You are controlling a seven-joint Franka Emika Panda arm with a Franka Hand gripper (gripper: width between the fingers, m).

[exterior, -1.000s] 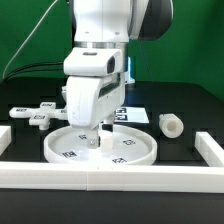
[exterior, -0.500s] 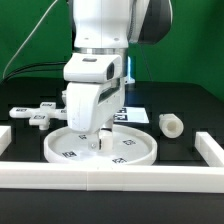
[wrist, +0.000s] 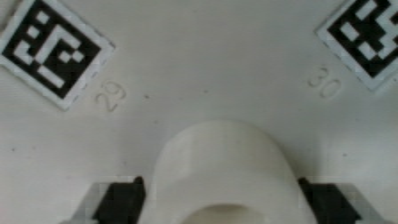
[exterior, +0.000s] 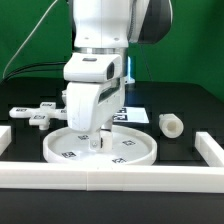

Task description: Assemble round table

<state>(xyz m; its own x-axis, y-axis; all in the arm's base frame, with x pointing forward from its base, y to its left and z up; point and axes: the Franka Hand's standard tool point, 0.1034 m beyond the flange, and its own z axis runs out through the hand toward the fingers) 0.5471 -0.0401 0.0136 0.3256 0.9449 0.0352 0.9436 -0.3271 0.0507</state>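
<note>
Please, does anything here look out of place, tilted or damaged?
Nothing stands out. The round disc lies flat, and the gripper is closed on the stub at its middle. The leg lies on its side at the exterior view's right, the foot at its left, both apart from the disc. No damage shows.

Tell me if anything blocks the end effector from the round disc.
Nothing visible does. The end effector is low inside the round disc, shut on the raised white post at its middle.
</note>
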